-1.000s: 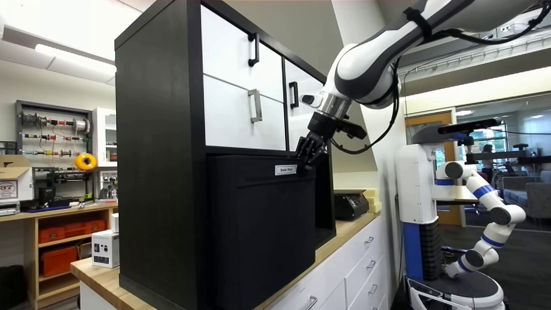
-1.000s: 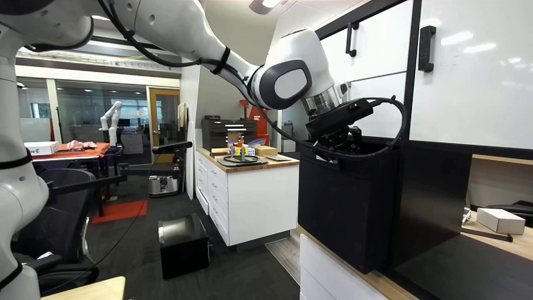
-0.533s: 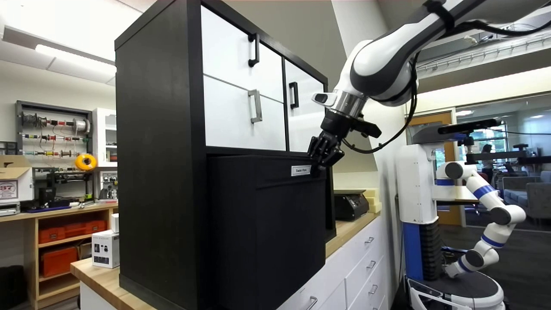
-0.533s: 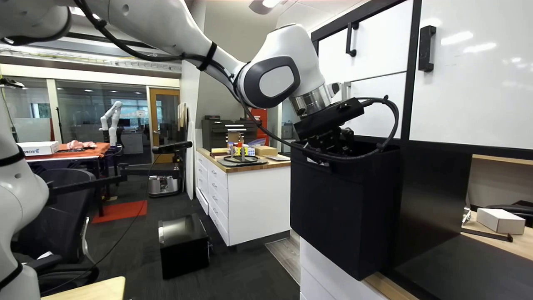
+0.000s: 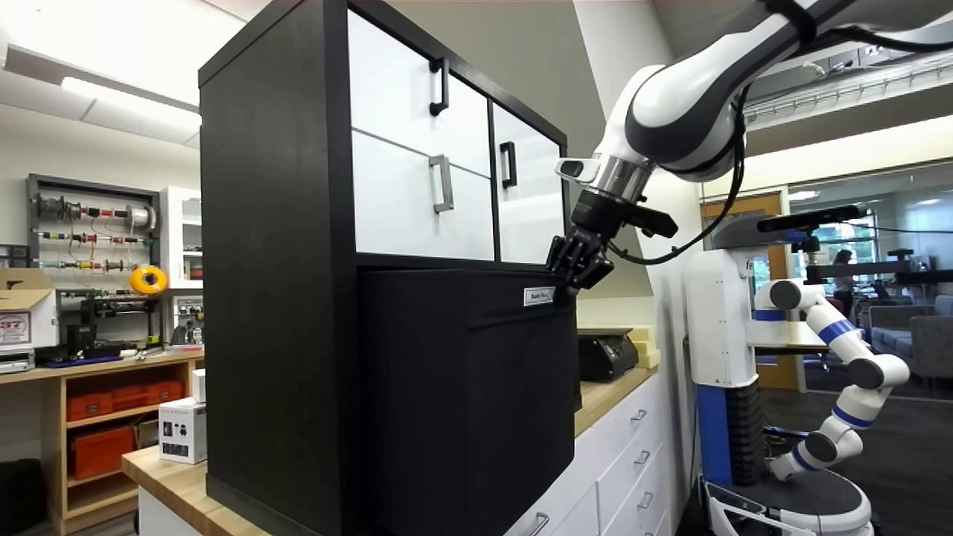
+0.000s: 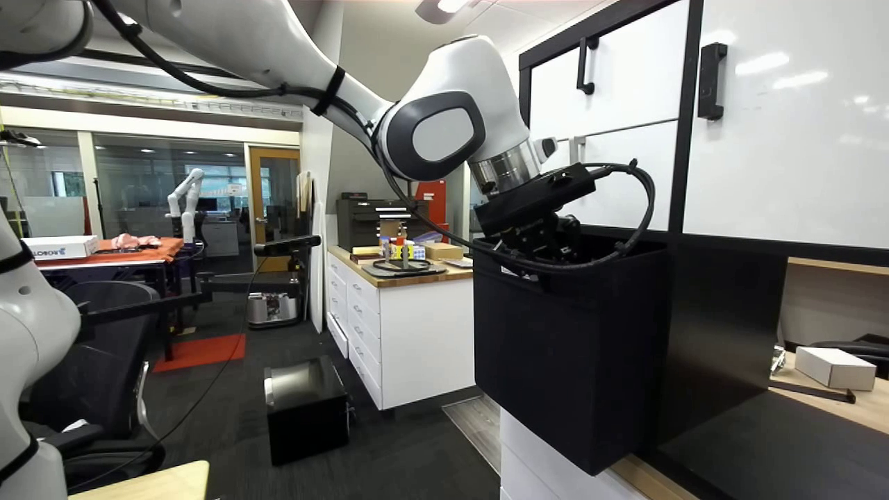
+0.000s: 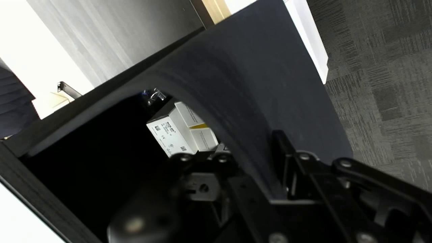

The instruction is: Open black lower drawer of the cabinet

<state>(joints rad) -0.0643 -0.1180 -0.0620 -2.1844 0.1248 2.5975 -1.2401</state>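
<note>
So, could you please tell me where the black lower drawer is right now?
In an exterior view, the black lower drawer is at bottom centre, jutting out of the cabinet beneath its white fronts, with the gripper next to the drawer's pale label.

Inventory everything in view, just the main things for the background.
Tall boxy cabinet: one, black with white upper fronts, on wooden countertop
Bar handles: three, two black, one silvery, upper fronts
Fabric-looking lower drawer: one, black, jutting from cabinet
Rectangular label: one, white, drawer front
Printed cartons: count unclear, white, in drawer
Upright second robot: one, white and blue, beyond countertop
Mesh office chair: one, black, floor
Tool chest: one, black, at far worktop
Gripper: one, black, astride drawer's front rim
Jointed arm: one, white and grey, above gripper
</note>
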